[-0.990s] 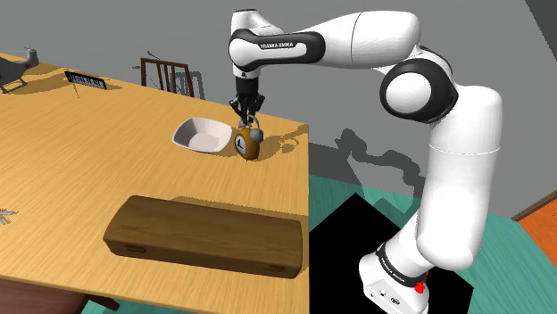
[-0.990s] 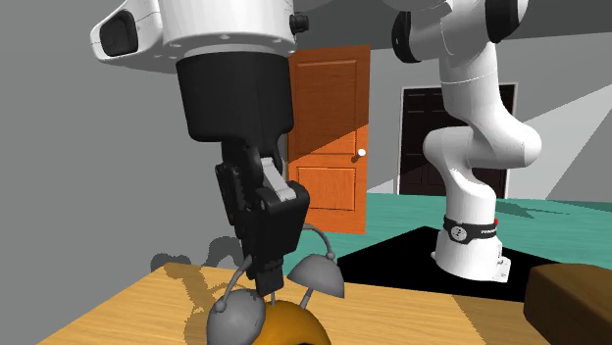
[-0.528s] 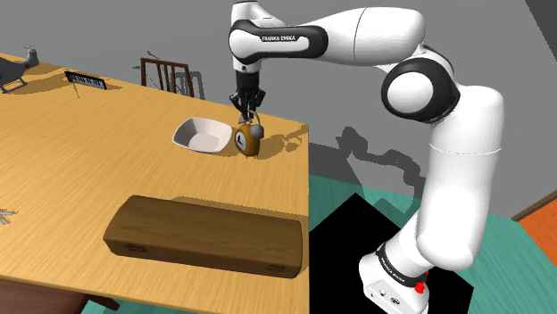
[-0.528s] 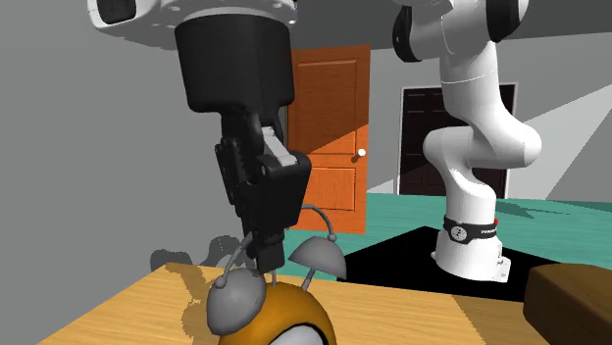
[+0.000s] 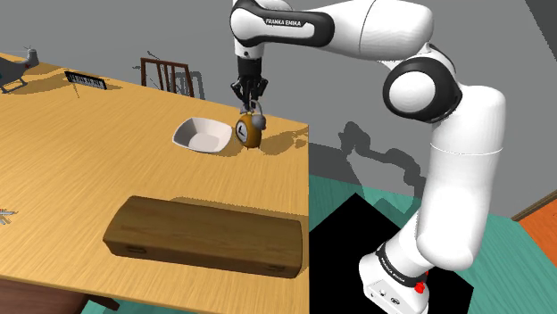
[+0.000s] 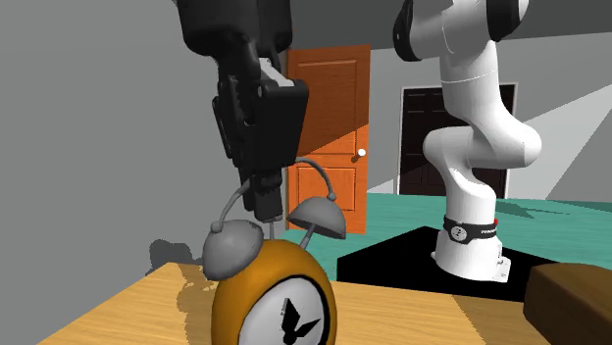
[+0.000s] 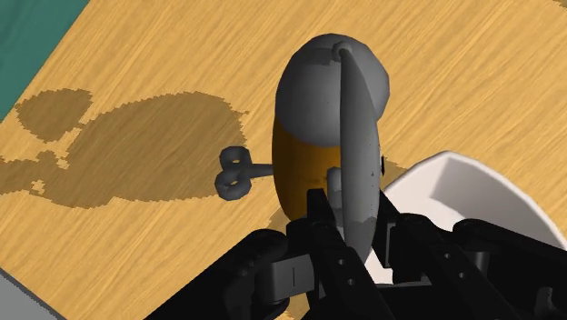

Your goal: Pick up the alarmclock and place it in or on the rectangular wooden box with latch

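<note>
You have the end effector (image 5: 251, 105) pinching the orange alarm clock (image 5: 249, 132) by its thin grey top handle (image 7: 356, 155), so it hangs upright just right of the white bowl (image 5: 202, 136) in the shoulder view, far across the surface (image 5: 89, 161) from the nearer wooden box (image 5: 207, 235).

Light wooden table (image 5: 80, 152) here. A white bowl (image 5: 203, 135) sits on it just beside and below the gripper (image 5: 249, 104). The long wooden box (image 5: 207, 236) lies flat, well apart from the gripper. A dark strip (image 5: 87, 81) and a grey figure (image 5: 20, 70) sit farthest from it.
</note>
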Controlling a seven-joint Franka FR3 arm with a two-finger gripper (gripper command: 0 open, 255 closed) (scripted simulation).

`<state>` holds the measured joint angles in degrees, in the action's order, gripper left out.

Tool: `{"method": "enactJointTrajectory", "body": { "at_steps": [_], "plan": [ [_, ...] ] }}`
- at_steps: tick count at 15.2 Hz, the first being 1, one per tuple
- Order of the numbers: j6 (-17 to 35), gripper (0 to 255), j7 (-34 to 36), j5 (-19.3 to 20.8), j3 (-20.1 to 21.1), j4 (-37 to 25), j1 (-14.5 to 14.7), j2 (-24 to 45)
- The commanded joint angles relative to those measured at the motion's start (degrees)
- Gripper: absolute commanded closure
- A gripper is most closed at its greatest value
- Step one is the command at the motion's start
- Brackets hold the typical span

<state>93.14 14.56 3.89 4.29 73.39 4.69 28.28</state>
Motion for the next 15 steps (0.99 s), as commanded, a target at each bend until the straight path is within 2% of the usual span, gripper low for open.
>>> {"method": "enactJointTrajectory", "body": {
  "at_steps": [1,15],
  "plan": [
    [-1.6,255,0.1,0.0,0.0,-1.7,0.2,0.1],
    [-14.4,255,-0.4,0.2,0.0,-17.8,0.7,3.3]
  ]
}}
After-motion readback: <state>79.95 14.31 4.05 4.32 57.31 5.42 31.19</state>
